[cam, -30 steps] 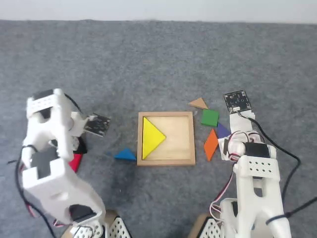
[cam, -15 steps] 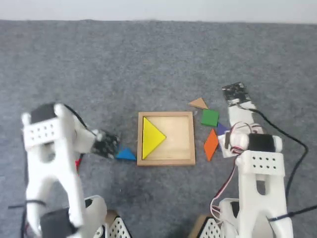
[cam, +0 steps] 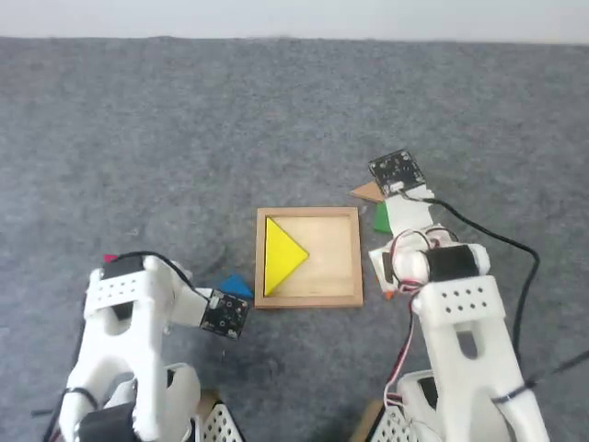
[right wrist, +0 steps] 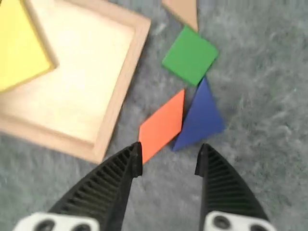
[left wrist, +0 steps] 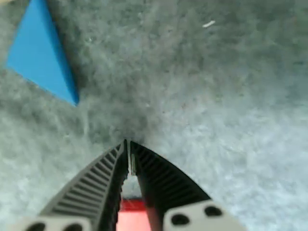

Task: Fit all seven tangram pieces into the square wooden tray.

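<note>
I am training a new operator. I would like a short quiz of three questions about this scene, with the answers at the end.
1. True or false: the yellow triangle lies inside the wooden tray.
2. Which two pieces lie just in front of the open right pincer?
A. orange parallelogram and dark blue triangle
B. green square and tan triangle
C. yellow triangle and green square
3. Fill in: the shut left pincer is over the carpet, near the ___ triangle.

Key
1. True
2. A
3. The light blue triangle
</note>
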`<state>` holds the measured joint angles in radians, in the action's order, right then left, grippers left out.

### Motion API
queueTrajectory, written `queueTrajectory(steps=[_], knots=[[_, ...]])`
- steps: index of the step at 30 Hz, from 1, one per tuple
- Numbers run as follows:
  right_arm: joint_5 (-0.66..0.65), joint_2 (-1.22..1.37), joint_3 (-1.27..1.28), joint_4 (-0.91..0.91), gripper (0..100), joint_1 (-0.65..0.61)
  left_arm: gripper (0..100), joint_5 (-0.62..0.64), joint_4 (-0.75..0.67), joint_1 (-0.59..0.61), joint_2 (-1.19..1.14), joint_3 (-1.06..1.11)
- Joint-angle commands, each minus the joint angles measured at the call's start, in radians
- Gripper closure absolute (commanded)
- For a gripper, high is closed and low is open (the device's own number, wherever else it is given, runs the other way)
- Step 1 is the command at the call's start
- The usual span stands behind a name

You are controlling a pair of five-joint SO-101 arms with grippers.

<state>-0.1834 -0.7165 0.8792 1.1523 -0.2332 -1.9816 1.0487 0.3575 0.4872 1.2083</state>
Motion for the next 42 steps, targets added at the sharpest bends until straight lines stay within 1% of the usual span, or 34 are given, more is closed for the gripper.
queueTrajectory(steps=[1, 3, 6, 9, 10, 19, 22, 25, 31, 34, 35, 36, 40, 41, 42], knots=[[0.160, 0.165, -0.058, -0.107, 79.6, -0.004, 99, 0.008, -0.083, -0.003, 0.035, 0.025], [0.285, 0.257, -0.066, -0.145, 78.2, -0.015, 99, 0.009, -0.087, -0.003, 0.032, 0.025], [0.483, 0.377, -0.109, -0.147, 75.0, -0.035, 99, 0.009, -0.089, -0.003, 0.032, 0.025], [0.654, 0.455, -0.149, -0.148, 74.9, -0.031, 99, 0.009, -0.089, -0.003, 0.032, 0.025], [0.674, 0.472, -0.157, -0.148, 74.9, -0.028, 99, 0.009, -0.089, -0.003, 0.032, 0.025], [0.677, 0.512, -0.164, -0.156, 74.9, -0.028, 99, 0.011, -0.089, -0.003, 0.032, 0.025], [0.684, 0.512, -0.166, -0.162, 74.9, 0.005, 99, 0.011, -0.091, -0.003, 0.032, 0.025], [0.756, 0.515, -0.166, -0.193, 75.0, 0.041, 99, 0.011, -0.091, -0.003, 0.032, 0.025], [0.812, 0.513, -0.166, -0.193, 74.9, 0.035, 99, 0.011, -0.091, -0.003, 0.032, 0.025], [0.809, 0.513, -0.195, -0.188, 74.9, 0.088, 99, 0.009, -0.091, -0.003, 0.032, 0.025], [0.786, 0.513, -0.210, -0.183, 74.9, 0.102, 99, 0.009, -0.091, -0.003, 0.032, 0.025], [0.732, 0.513, -0.224, -0.183, 75.0, 0.114, 99, 0.009, -0.091, -0.003, 0.032, 0.025], [0.356, 0.541, -0.255, -0.183, 75.0, 0.125, 99, 0.009, -0.091, -0.003, 0.032, 0.025], [0.282, 0.562, -0.264, -0.186, 75.0, 0.128, 99, 0.009, -0.091, -0.003, 0.032, 0.025], [0.241, 0.588, -0.275, -0.188, 74.9, 0.131, 99, 0.009, -0.091, -0.003, 0.032, 0.025]])
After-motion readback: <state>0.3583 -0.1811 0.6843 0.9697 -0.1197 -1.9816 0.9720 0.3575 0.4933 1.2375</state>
